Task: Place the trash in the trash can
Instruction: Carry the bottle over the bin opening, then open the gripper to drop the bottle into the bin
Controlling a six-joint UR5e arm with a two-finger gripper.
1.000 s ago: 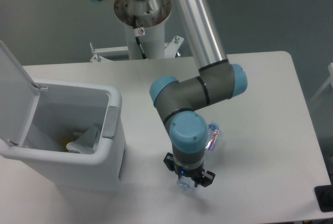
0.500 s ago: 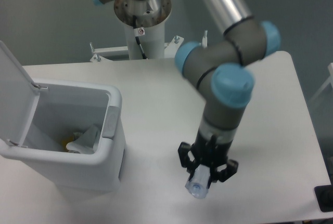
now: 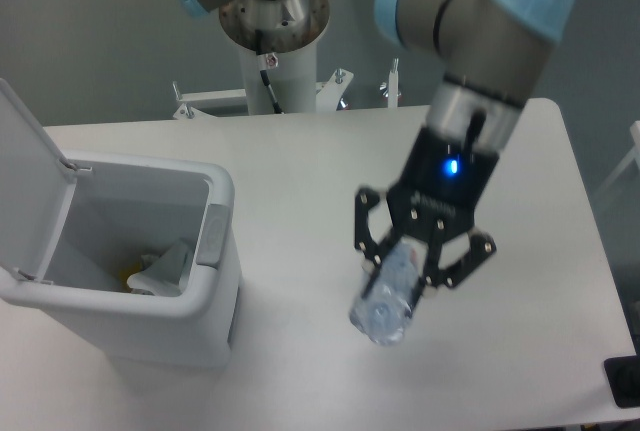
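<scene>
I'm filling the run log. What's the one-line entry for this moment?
gripper: shut on plastic bottle | bottle: lifted off table | trash can: lid open, paper wad inside

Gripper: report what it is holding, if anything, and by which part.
The gripper holds the crushed clear plastic bottle, with its fingers closed on the bottle's upper part. The lower end hangs free below the fingers, clear of the table.
</scene>
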